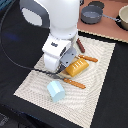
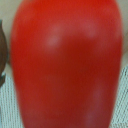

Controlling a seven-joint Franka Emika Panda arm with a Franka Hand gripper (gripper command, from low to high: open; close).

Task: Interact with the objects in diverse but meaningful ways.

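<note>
The red tomato [image 2: 65, 65] fills nearly the whole wrist view, very close to the camera. It is hidden in the exterior view. My gripper [image 1: 61, 64] hangs low over the middle of the woven mat [image 1: 100, 75], just beside the yellow ridged bread block [image 1: 77, 66]. Its fingers are hidden behind the hand, so its state does not show. The pale blue block [image 1: 56, 91] lies on the mat's near part. The dark-brown sausage stick [image 1: 80, 45] lies at the mat's far edge.
A wooden-handled fork [image 1: 74, 83] lies in front of the bread and another wooden-handled utensil behind it. A grey pot and a cream-coloured bowl stand on a brown board at the back right. The table around the mat is black.
</note>
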